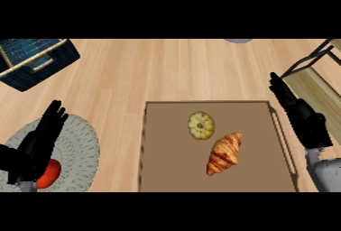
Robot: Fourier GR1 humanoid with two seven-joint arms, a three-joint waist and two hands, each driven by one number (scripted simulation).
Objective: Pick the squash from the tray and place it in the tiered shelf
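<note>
Cut off: the tiered shelf of pale wood boards and dark metal frame (318, 74) runs out past the right edge, so only its near corner shows; a grey round object (237, 40) at the top edge is mostly out of view and cannot be identified.
Partly hidden: a red rounded item (48, 175) on the grey woven round placemat (81, 149) sits half behind the left hand.
Basket: a dark blue woven basket (33, 61) is clipped by the upper left corner.
Squash: small, pale yellow, round and flattened with a scalloped rim (201, 125); it lies free on the brown rectangular tray (166, 153), in its upper middle.
Neighbour: a golden-brown croissant (224, 153) lies just beside the squash, lower right.
Right hand: the black right hand (301, 118) hangs just to the right of the tray, fingers straight, holding nothing.
Left hand: the black left hand (34, 146) rests over the placemat, fingers extended, gripping nothing.
</note>
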